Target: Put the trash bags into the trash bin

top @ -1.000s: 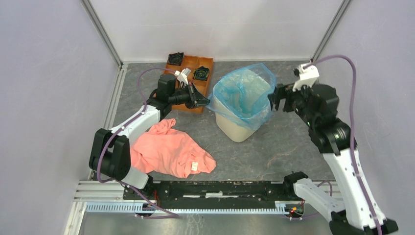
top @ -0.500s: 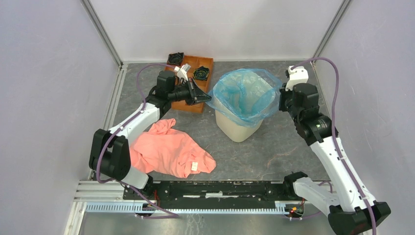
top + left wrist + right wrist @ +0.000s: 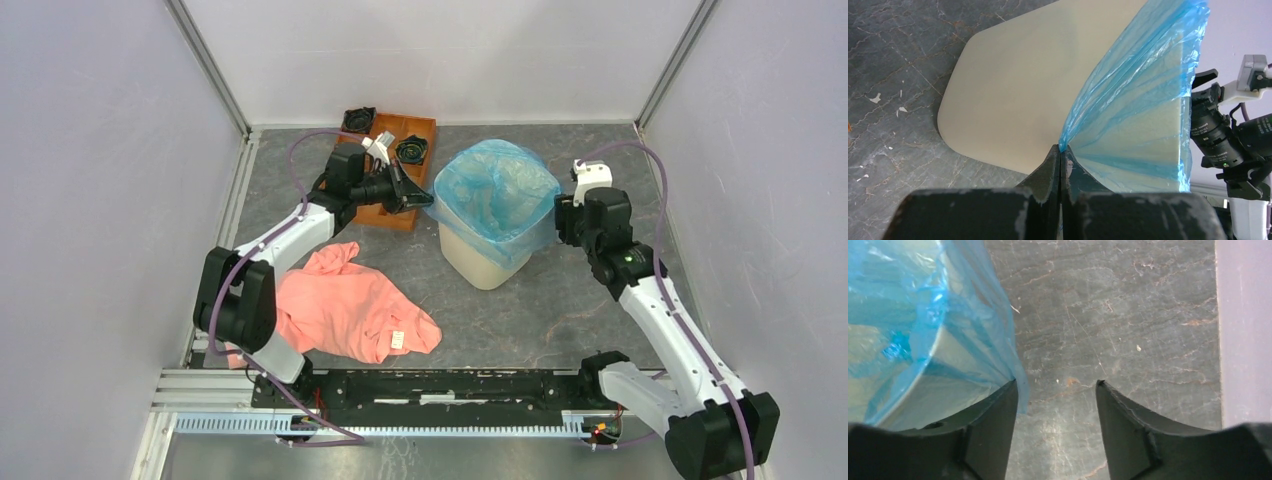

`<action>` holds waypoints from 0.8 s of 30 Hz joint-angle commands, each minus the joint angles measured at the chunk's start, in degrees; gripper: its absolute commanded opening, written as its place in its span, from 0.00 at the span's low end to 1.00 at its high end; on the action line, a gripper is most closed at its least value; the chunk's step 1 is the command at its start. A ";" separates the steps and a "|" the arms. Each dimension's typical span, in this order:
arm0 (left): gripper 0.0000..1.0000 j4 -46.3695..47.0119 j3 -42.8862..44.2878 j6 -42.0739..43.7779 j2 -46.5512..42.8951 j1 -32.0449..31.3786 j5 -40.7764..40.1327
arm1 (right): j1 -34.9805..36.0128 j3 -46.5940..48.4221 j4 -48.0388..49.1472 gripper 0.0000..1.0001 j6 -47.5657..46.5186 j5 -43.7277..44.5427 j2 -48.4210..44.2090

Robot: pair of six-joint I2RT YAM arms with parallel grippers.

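Note:
The cream-beige trash bin (image 3: 484, 261) stands mid-table, with the light-blue trash bag (image 3: 495, 195) draped inside it and folded over its rim. My left gripper (image 3: 428, 200) is at the bin's left rim, shut on the bag's edge; in the left wrist view the closed fingertips (image 3: 1061, 152) pinch the blue film (image 3: 1143, 105) against the bin wall (image 3: 1013, 95). My right gripper (image 3: 558, 222) is open at the bin's right side; its left finger (image 3: 998, 415) touches the bag's hanging edge (image 3: 973, 330), with nothing between the jaws.
An orange-brown tray (image 3: 385, 130) with black round parts lies behind the left gripper. A salmon-pink garment (image 3: 345, 305) lies on the table front left. The enclosure's walls and aluminium posts stand close behind and on both sides.
My right gripper has swung down and in from above the bin's right rim to its right side. The bag's right side has settled lower over the rim. My left gripper still pinches the edge.

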 commanded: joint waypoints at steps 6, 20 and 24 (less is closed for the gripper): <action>0.02 1.70 1.07 0.29 -0.88 -0.33 0.18 | -0.30 13.20 -14.38 0.81 -3.09 0.51 -6.70; 0.02 1.43 1.75 -0.19 -1.72 -0.49 0.44 | -0.27 32.12 -3.51 0.75 -13.55 -28.12 11.61; 0.02 0.75 2.63 -0.09 -1.52 -0.68 0.50 | -0.30 32.47 2.78 0.73 -14.43 -35.37 16.61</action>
